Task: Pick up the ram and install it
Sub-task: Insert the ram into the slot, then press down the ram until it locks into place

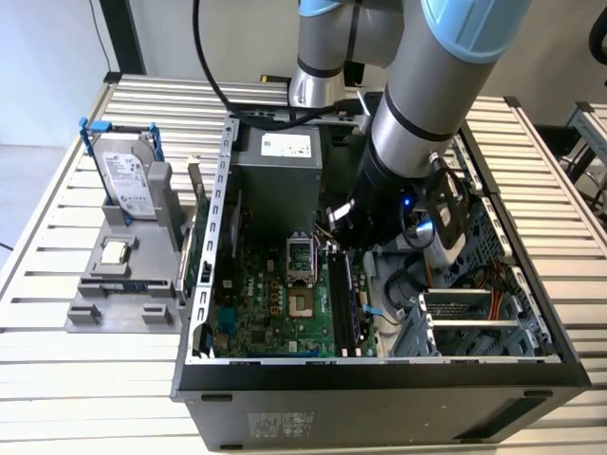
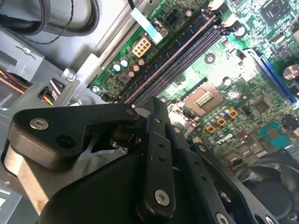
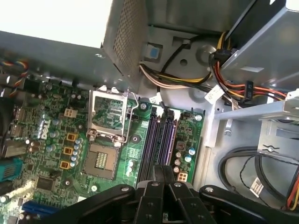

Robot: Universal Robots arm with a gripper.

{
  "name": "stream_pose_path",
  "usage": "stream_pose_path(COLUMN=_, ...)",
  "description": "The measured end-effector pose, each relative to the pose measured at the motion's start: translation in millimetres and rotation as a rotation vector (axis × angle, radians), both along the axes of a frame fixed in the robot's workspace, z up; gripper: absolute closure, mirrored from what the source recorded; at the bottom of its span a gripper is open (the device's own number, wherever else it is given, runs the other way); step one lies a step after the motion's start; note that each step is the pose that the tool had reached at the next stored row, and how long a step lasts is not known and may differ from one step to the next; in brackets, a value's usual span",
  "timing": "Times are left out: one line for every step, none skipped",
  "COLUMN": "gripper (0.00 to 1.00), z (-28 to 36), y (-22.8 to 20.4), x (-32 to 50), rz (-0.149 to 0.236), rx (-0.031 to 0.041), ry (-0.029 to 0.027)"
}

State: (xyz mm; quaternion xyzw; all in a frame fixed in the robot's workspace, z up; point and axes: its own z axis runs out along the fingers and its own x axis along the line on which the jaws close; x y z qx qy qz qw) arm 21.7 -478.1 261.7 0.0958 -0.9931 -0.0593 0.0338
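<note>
The gripper is held low inside the case, over the slots. Its jaws are seen pressed together. A ram is seated in a slot.

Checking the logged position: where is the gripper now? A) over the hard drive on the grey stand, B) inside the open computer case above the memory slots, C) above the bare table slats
B: in the exterior view the gripper hangs inside the open computer case, just over the memory slots, away from the hard drive.
</note>
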Motion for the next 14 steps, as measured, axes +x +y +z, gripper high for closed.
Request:
stream_pose_path(gripper=1.0, z=0.0, y=0.0, x=0.0, rz=0.01, rx=-0.0003, ry=0.0)
stream_pose_path(gripper=1.0, z=0.0, y=0.0, x=0.0, rz=0.019, rx=-0.0007, ry=0.0)
stream_pose_path(gripper=1.0, z=0.0, y=0.0, x=0.0, rz=0.029, rx=-0.0011, ry=0.0)
stream_pose_path(gripper=1.0, z=0.0, y=0.0, x=0.0, rz=0.039, rx=-0.0015, ry=0.0)
stream_pose_path(gripper=1.0, z=0.0, y=0.0, x=0.0, rz=0.047, rx=-0.0019, ry=0.0001)
stream_pose_path(gripper=1.0, z=0.0, y=0.0, x=0.0, rz=0.057, rx=-0.0022, ry=0.0)
stream_pose_path(gripper=1.0, z=0.0, y=0.0, x=0.0, rz=0.067, rx=-0.0025, ry=0.0001)
stream_pose_path(gripper=1.0, z=0.0, y=0.0, x=0.0, rz=0.077, rx=-0.0029, ry=0.0001)
stream_pose_path(gripper=1.0, z=0.0, y=0.0, x=0.0, rz=0.085, rx=-0.0032, ry=0.0)
stream_pose_path(gripper=1.0, z=0.0, y=0.0, x=0.0, rz=0.096, rx=-0.0035, ry=0.0001)
stream_pose_path(gripper=1.0, z=0.0, y=0.0, x=0.0, rz=0.105, rx=-0.004, ry=0.0001)
stream_pose_path(gripper=1.0, z=0.0, y=0.0, x=0.0, rz=0.114, rx=-0.0043, ry=0.0001)
stream_pose_path(gripper=1.0, z=0.0, y=0.0, x=0.0, rz=0.124, rx=-0.0047, ry=0.0)
stream_pose_path(gripper=1.0, z=0.0, y=0.0, x=0.0, rz=0.134, rx=-0.0051, ry=0.0)
